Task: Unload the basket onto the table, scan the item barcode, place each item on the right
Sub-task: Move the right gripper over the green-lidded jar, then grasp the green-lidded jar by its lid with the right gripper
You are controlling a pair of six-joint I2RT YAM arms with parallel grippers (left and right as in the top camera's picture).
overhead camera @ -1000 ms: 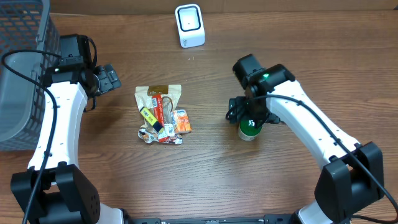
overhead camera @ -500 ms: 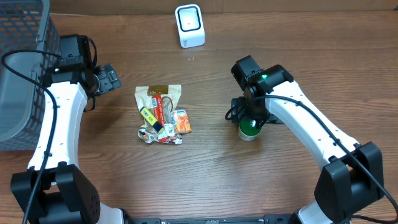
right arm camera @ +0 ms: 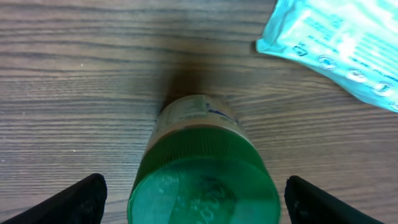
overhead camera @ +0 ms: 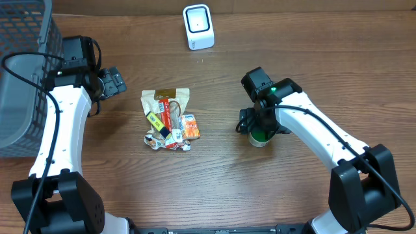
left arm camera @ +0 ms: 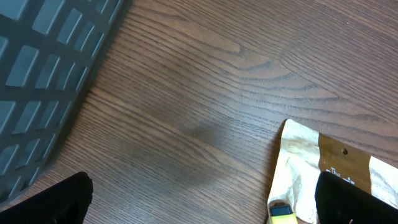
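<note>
A small jar with a green lid (overhead camera: 260, 136) stands upright on the wooden table, right of centre. My right gripper (overhead camera: 259, 124) hangs directly over it, open. In the right wrist view the green lid (right arm camera: 202, 186) fills the gap of the right gripper (right arm camera: 202, 204), with a black finger (right arm camera: 81, 199) on each side and apart from it. No barcode shows on the jar. The white scanner (overhead camera: 198, 26) stands at the table's far edge. My left gripper (overhead camera: 114, 82) is open and empty over bare wood (left arm camera: 202, 208), left of the snack pile.
A pile of snack packets (overhead camera: 169, 119) lies at centre left; its paper bag (left arm camera: 311, 162) and a yellow item (left arm camera: 281, 213) show in the left wrist view. A grey mesh basket (overhead camera: 23, 71) stands at far left. A teal packet (right arm camera: 336, 37) lies beyond the jar.
My right arm has come down slightly over the jar and is still moving. The left arm has not moved.
</note>
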